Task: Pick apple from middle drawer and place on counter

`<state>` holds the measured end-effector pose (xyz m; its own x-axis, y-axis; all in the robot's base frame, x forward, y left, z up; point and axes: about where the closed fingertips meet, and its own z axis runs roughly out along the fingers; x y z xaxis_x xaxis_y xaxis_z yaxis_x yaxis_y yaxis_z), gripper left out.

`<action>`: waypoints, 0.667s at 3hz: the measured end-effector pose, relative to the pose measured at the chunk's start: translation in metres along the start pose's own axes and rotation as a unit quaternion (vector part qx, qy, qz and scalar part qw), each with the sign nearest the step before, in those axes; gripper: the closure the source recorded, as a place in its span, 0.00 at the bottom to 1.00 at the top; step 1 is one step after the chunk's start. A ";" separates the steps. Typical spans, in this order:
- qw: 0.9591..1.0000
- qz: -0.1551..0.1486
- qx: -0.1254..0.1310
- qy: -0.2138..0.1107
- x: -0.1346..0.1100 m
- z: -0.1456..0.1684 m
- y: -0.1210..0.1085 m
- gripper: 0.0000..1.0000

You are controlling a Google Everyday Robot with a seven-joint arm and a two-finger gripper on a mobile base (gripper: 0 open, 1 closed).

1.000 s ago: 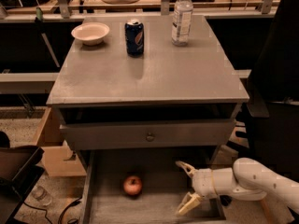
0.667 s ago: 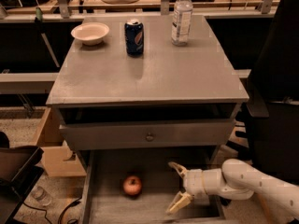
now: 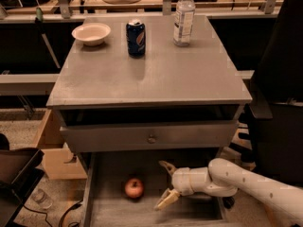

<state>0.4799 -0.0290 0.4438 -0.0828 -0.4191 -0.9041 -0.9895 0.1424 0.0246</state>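
A: The jaws stand spread wide with nothing between them. The gripper (image 3: 163, 183) hangs inside the middle drawer (image 3: 106, 174), and the apple (image 3: 134, 188) rests on the drawer floor at the gripper's nine o'clock, near but apart.

B: What might spoil the grasp?

A: The apple is round and free to roll. If one fingertip meets it first, it would likely be pushed toward the drawer's nine o'clock wall rather than caught. The upper drawer front (image 3: 151, 137) also overhangs at twelve o'clock, so a careless lift could knock the arm or the fruit against it.

B: And on the counter (image 3: 151, 79)?

A: A bowl (image 3: 91, 33) sits at eleven o'clock, a blue soda can (image 3: 136, 38) at twelve and a water bottle (image 3: 183, 17) at one. Setting the apple down among them could tip one.

B: Any writing?

A: None legible. The can shows a pale round mark and the bottle a label, but neither can be read.
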 end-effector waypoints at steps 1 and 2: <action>1.000 -0.001 -0.009 -0.010 -0.001 0.030 -0.002 0.00; 1.000 0.001 -0.013 -0.011 0.003 0.053 -0.003 0.00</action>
<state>0.4888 0.0170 0.4185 -0.0830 -0.3989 -0.9132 -0.9920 0.1207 0.0374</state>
